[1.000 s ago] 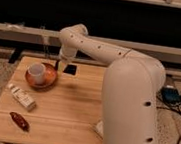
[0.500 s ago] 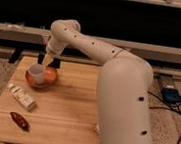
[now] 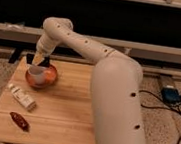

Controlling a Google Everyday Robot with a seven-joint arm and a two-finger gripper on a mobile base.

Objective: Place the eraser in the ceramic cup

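Tool point(image 3: 38, 60) hovers just above the ceramic cup point(image 3: 35, 74), pinched narrow on what looks like the eraser point(image 3: 45, 62); likely so a release drops it inside; the cup sits in a reddish-brown bowl point(image 3: 50, 79) on the counter point(image 3: 73, 114).

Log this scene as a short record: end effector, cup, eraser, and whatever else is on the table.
end effector: shut, just above the ceramic cup
ceramic cup: white, overlapping reddish-brown bowl's left side
eraser: not clearly visible
pale block: on wooden table, front-left of bowl
dark red object: near table's front-left corner
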